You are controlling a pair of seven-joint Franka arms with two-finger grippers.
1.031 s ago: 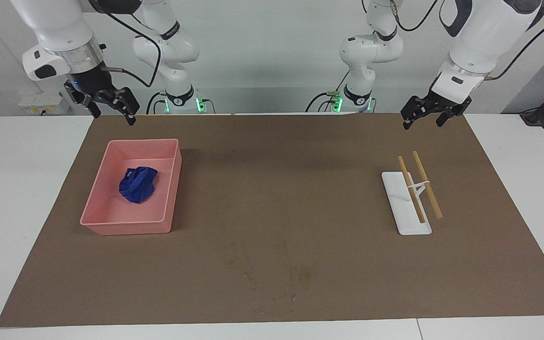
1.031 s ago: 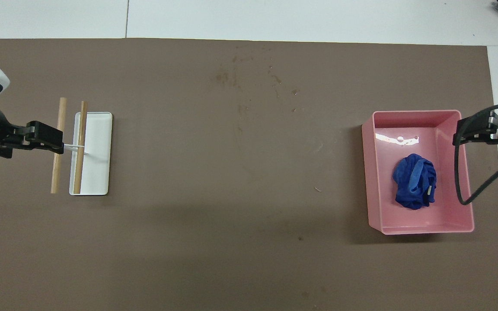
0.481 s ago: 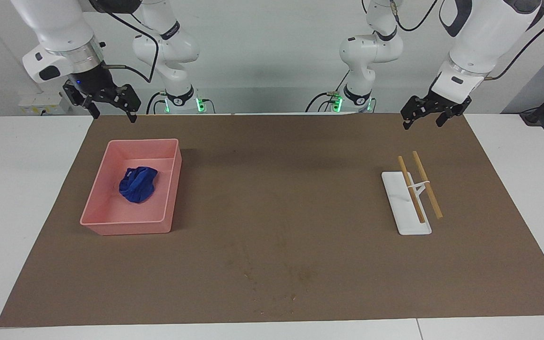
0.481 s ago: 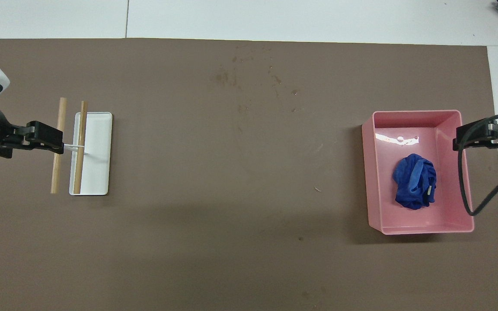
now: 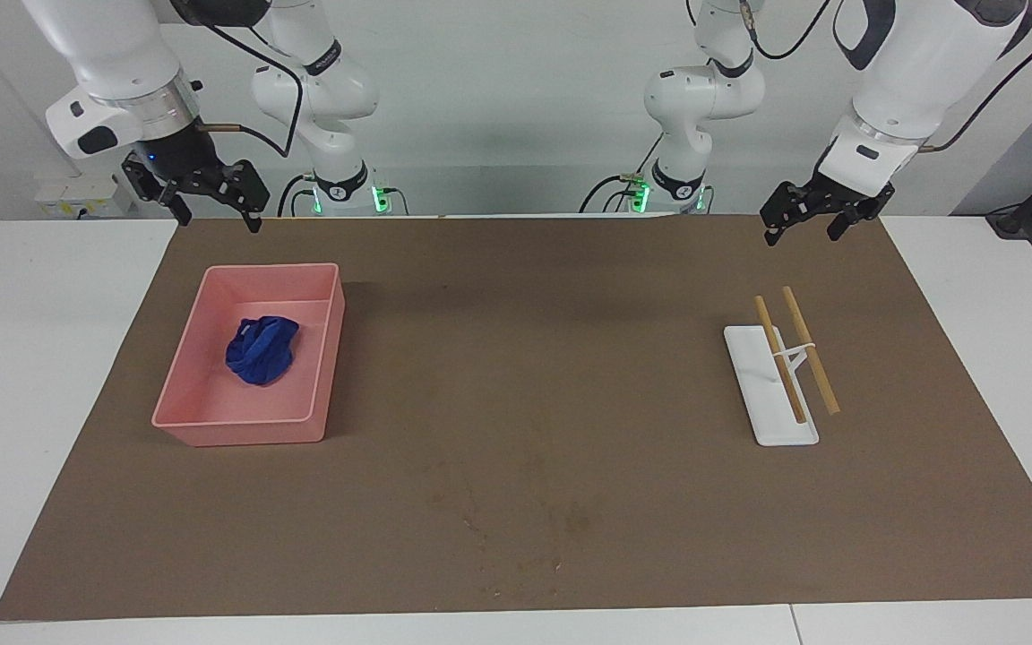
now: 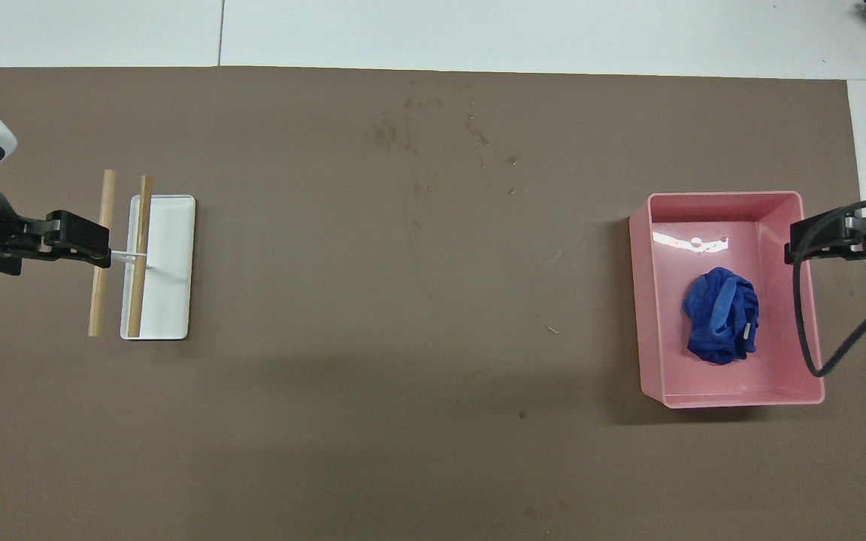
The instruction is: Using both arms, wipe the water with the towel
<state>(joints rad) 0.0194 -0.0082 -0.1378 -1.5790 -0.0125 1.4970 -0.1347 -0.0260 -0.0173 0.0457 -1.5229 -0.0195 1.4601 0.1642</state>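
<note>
I note one change only: the right pincer (image 5: 216, 204) has drifted slightly over the past second toward the middle of the surface, over the mat edge on the robots' side of the pink tray (image 5: 328, 358). From overhead its tip (image 6: 797, 244) still overlaps the tray's wall at the right arm's end. The cable loop (image 6: 805, 330) hanging from that wrist has swung with it.

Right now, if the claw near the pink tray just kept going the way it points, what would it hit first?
The right gripper, open, points down. It would likely meet the brown mat just short of the tray, though depth is unclear.
</note>
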